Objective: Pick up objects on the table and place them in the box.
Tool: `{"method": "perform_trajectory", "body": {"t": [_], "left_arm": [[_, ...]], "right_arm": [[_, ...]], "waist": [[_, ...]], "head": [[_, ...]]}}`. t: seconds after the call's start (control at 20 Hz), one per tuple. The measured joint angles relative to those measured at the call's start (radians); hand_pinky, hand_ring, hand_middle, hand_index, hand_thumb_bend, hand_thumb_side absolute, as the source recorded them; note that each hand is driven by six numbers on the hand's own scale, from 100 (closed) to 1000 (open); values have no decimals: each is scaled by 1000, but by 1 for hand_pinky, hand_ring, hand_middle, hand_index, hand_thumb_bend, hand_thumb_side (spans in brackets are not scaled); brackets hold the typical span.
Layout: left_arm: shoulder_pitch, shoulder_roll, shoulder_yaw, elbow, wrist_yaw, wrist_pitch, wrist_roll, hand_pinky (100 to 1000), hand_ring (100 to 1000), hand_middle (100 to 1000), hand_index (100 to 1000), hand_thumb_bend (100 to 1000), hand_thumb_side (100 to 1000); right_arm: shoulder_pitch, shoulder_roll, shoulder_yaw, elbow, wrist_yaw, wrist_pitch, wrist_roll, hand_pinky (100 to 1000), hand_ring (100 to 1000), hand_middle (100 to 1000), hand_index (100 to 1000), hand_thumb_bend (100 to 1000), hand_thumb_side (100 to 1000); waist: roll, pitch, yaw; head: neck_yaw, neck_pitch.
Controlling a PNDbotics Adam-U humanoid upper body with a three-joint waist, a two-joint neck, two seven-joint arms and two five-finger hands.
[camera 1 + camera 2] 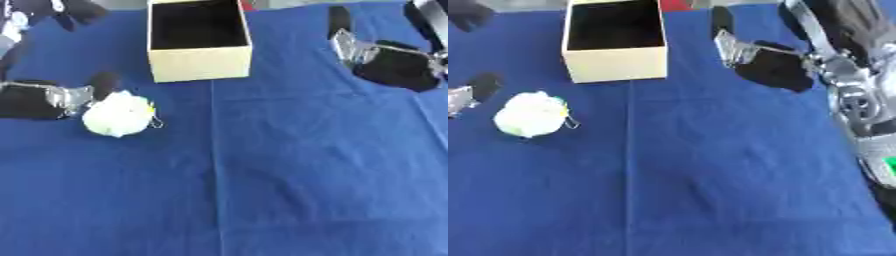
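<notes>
The robot's left hand point(39, 98) reached from the left, fingers apparently uncurled just beside the white fluffy object point(118, 114) on the blue cloth point(306, 175), near the open box point(199, 62); the right hand point(772, 62), finger state unclear, waited far right.

blue tablecloth point(306, 175), centre crease, even light

Ball point(119, 114) left-front of box point(199, 62) (apart) —

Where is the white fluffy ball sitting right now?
The white fluffy ball lies on the blue cloth at the left, right beside the left hand and nearer than the open box.
</notes>
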Motion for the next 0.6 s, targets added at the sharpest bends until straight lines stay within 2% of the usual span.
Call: {"method": "perform_trajectory", "body": {"t": [0.35,0.6], "left_arm": [[2,4,-3,0,-3,9,-16,563,640,635,778,484,683],[2,42,-29,25,-9,25,-60,565,645,640,779,487,682]], "right_arm": [[0,0,0,0,0,0,0,939,837,778,853,100,606],[0,0,0,0,0,0,0,938,837,777,853,100,606]], "waist": [[0,0,0],[1,0,0]], "head": [[-1,0],[-1,-4]]}}
